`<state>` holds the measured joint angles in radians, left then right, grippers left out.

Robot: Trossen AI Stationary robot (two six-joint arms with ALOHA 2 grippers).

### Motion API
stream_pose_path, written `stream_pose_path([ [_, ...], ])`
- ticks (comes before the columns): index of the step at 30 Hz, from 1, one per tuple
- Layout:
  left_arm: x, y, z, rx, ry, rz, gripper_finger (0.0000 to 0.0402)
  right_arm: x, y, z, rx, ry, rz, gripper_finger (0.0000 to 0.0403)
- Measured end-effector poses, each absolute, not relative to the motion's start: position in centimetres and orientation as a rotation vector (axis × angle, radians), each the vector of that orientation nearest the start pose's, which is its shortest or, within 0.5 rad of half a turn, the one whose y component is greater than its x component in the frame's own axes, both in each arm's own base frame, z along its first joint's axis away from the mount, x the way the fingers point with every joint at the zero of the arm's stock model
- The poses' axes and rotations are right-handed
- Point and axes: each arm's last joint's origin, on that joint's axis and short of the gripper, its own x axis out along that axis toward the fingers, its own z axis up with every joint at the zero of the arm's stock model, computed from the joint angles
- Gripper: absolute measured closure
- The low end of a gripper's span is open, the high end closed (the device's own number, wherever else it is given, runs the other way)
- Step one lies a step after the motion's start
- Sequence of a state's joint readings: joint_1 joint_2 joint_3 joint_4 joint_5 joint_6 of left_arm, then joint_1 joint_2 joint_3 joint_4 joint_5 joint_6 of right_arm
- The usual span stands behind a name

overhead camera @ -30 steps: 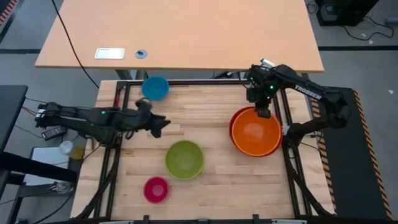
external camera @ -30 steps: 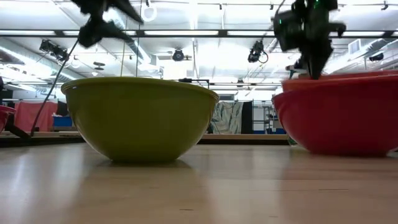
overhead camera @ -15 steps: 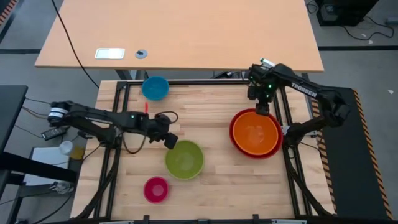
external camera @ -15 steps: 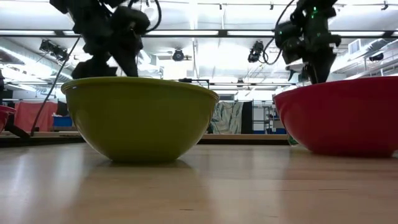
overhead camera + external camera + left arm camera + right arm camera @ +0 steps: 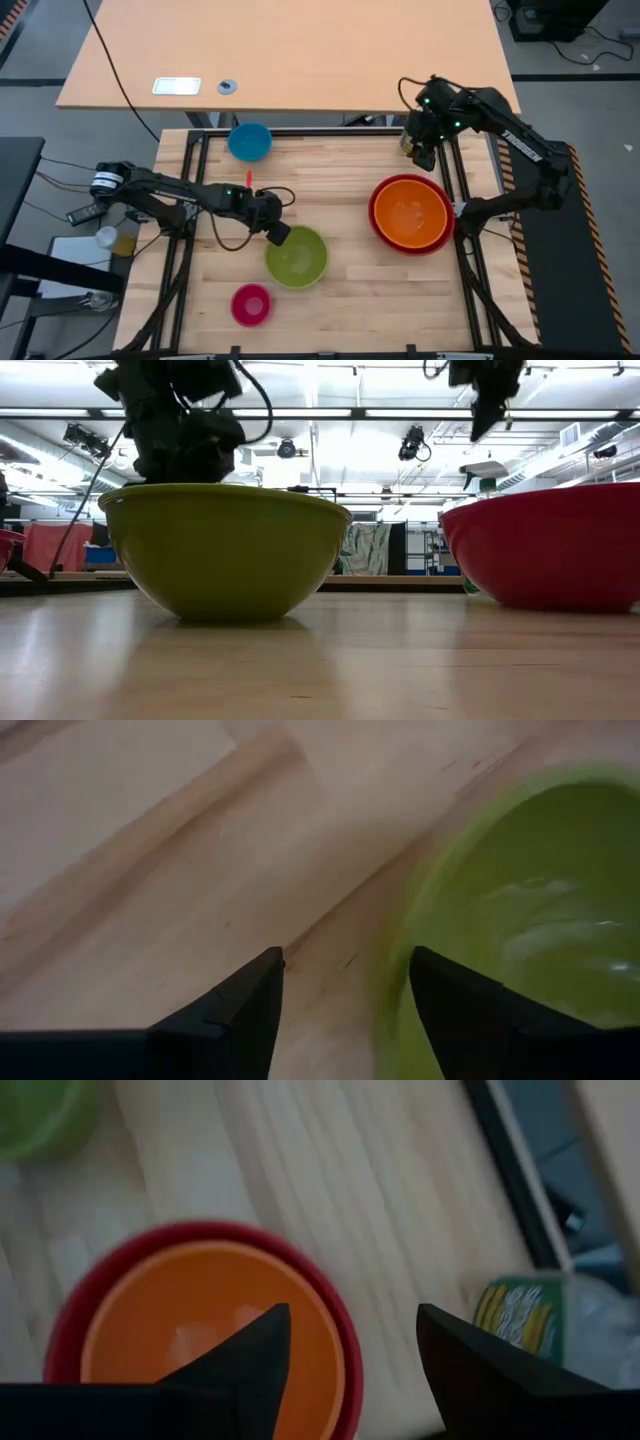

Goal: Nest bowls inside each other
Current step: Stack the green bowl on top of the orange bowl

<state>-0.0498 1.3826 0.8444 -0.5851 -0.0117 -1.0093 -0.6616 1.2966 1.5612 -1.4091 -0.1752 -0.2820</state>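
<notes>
Low view: pale wooden table (image 5: 320,660), ceiling lights (image 5: 300,412)

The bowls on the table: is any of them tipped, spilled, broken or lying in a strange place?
Nothing stands out. The orange bowl sits level inside the red bowl. The green bowl, blue bowl and pink bowl stand upright and apart on the wood. None looks cracked or spilled.

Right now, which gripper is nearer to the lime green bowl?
Left. The left gripper is open at the lime green bowl's rim; the right gripper is open above the table's far right, beyond the orange bowl.
</notes>
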Motion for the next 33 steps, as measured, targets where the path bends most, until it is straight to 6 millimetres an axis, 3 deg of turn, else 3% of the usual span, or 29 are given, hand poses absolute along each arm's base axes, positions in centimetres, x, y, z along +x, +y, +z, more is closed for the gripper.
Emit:
stream_pose_path([
  [5, 25.8, -1.3, 19.2, -0.844, 1.088, 0.503, 0.0225, 16.4, -11.5, 40.9, 0.192, 0.982, -0.305, 0.0187],
  [13, 26.1, -1.3, 19.3, -0.849, 1.080, 0.461, 0.0383, 15.9, -10.3, 41.8, 0.172, 0.915, -0.348, 0.0199],
  [18, 27.3, -0.5, 21.4, -0.878, 0.961, 0.427, 0.0384, 16.0, -9.6, 42.0, 0.195, 0.897, -0.340, 0.0208],
  [24, 31.6, 2.0, 26.1, -0.846, 0.674, 0.352, 0.0385, 16.0, -8.9, 42.3, 0.235, 0.872, -0.339, 0.0210],
  [33, 41.5, 6.0, 28.9, -0.719, 0.657, 0.272, 0.0383, 12.2, -6.5, 44.5, 0.353, 0.673, -0.409, 0.0210],
])
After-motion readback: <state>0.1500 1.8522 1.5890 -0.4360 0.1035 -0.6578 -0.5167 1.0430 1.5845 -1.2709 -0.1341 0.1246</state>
